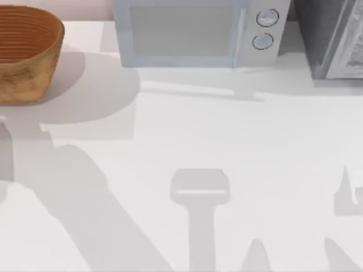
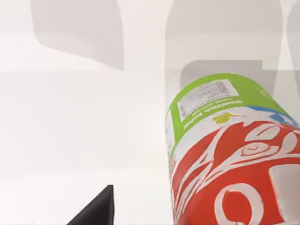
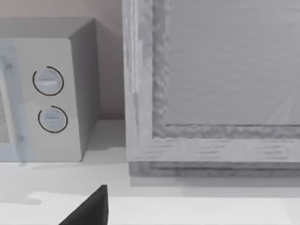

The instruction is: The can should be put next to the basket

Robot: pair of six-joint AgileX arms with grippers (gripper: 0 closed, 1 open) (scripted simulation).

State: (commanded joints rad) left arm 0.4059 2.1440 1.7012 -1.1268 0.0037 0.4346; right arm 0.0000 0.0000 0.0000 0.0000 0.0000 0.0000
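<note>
A white table point(image 1: 238, 147) is seen from above, with the basket point(image 1: 25, 54) at its far left corner — round, orange-brown wicker, ribbed inside, casting a soft shadow to its right. A pale microwave point(image 1: 195, 31) stands at the back centre and a grey cabinet point(image 1: 334, 37) at the back right.

The left wrist view shows the can point(image 2: 229, 154) very close to that arm's camera: a green lower part with a small white label, a thin blue stripe, then a red band with swirling white lettering. It appears lifted above the bare table, likely carried by the left arm, though I cannot tell how wide the claw is or whether it grips the can; one dark fingertip point(image 2: 96, 208) is in view.

To do this step well, the can should travel toward the open table just right of the basket, stay upright, and come down gently without nudging the wicker.

The right arm is parked facing the microwave and cabinet — its claw state cannot be told.
</note>
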